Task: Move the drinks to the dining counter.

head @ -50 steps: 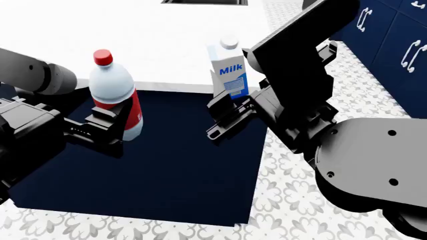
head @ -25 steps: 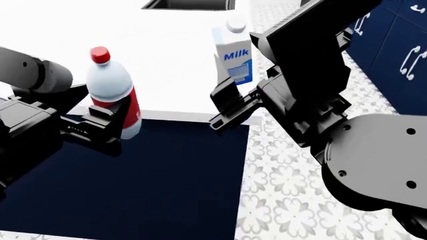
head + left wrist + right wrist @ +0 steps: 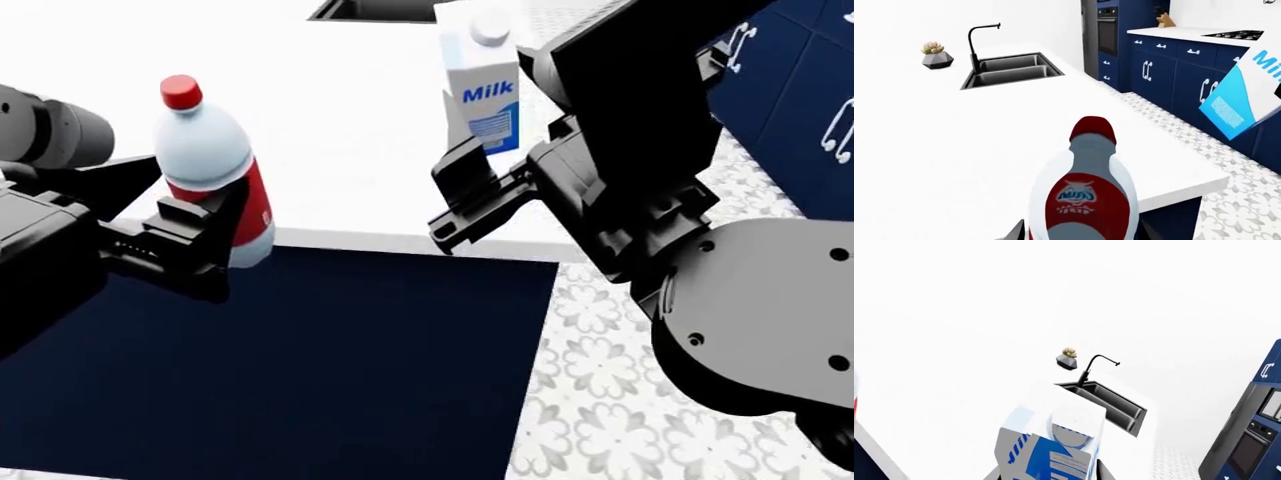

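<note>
Dining counter [image 3: 954, 145]: broad white island top, plain navy side panel [image 3: 294, 360] below its near edge. Inset in the top toward the far end: 1 dark steel sink [image 3: 1011, 69], double basin, with 1 black gooseneck faucet [image 3: 979, 40] at its rim. Standing directly on the top beside the sink: 1 small succulent in a grey faceted pot [image 3: 937, 55]. Floor [image 3: 601, 400]: pale patterned tile, alongside the island.
</note>
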